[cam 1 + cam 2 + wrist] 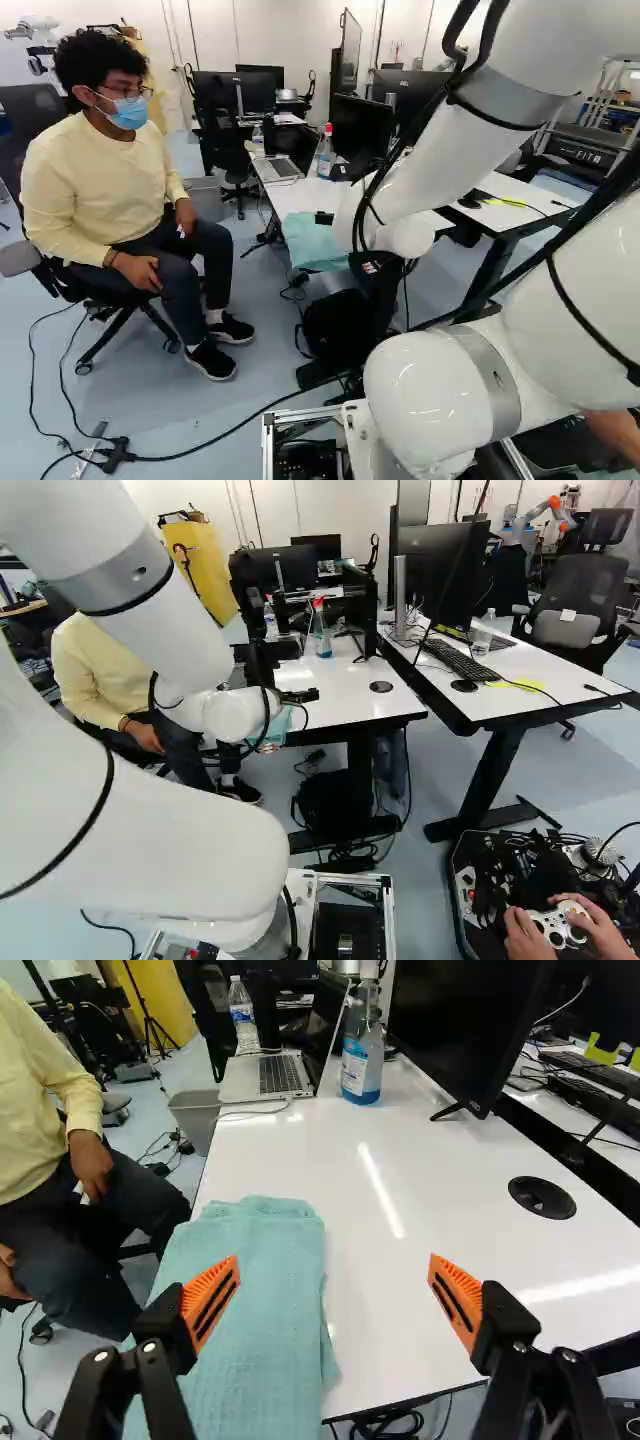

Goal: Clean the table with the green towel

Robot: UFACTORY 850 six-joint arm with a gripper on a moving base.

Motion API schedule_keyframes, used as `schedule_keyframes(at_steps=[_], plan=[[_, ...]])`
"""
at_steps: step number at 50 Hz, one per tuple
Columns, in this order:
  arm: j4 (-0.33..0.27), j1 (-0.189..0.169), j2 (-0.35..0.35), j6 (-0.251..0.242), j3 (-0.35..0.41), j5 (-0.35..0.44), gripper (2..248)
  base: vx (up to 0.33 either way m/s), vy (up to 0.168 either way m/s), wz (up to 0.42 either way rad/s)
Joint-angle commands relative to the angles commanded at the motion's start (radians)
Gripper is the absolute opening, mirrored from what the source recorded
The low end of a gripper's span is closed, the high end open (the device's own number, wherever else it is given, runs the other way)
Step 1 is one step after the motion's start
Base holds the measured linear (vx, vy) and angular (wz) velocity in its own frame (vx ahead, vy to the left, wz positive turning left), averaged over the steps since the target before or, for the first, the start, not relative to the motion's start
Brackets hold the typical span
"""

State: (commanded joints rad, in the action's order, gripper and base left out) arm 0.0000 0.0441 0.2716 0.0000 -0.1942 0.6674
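While your gripper [300,695] hung at the near end of the white table [380,1290], its two fingers stood spread wide. You had the green towel [255,1310] below, partly under one finger and partly between the two, draped over the table's near corner. Past the other finger, you saw a round black disc [541,1197] in the tabletop; a person [60,1140] sat beside the table. Farther along stood a monitor [465,1035] and a spray bottle [361,1065], next to an open laptop [278,1075], with a water bottle [243,1015] behind.
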Motion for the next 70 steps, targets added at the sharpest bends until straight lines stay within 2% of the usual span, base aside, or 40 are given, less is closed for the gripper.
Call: schedule_keyframes(at_steps=[17,34,70], plan=[[0.0,-0.021,0.004,0.0,0.052,0.1,247,0.0,0.0,0.0],[0.0,-0.036,0.006,0.0,0.087,0.166,247,0.0,0.0,0.0],[0.0,-0.044,0.008,0.0,0.107,0.205,247,0.0,0.0,0.0]])
